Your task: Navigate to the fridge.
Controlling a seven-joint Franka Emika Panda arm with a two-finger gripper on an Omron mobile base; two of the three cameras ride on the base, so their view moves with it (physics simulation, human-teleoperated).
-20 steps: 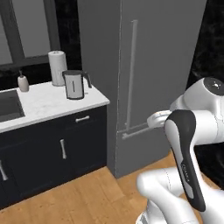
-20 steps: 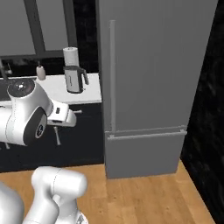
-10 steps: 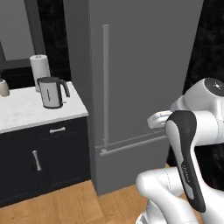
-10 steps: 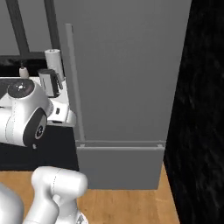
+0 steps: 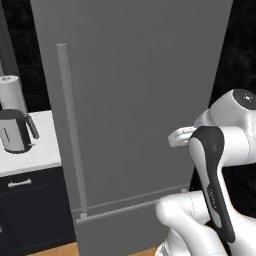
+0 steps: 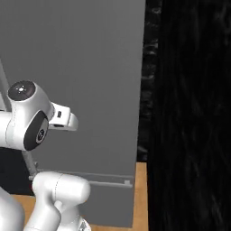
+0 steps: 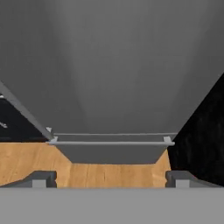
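Observation:
The fridge is a tall matte grey slab that stands close in front of me. Its long vertical bar handle runs down the left of the door in the left base view. The grey front spans most of the right base view, with the lower drawer handle near the floor. In the hand view the fridge rises ahead and the drawer handle crosses the middle. My gripper is open with nothing between its fingers, held in the air short of the fridge.
Left of the fridge a white counter over navy cabinets carries a steel kettle and a paper towel roll. A black wall stands right of the fridge. Wooden floor lies below.
The whole picture has shifted: the base has driven closer and to the right, so the fridge looms larger and the counter has slid off left. The arm keeps its pose.

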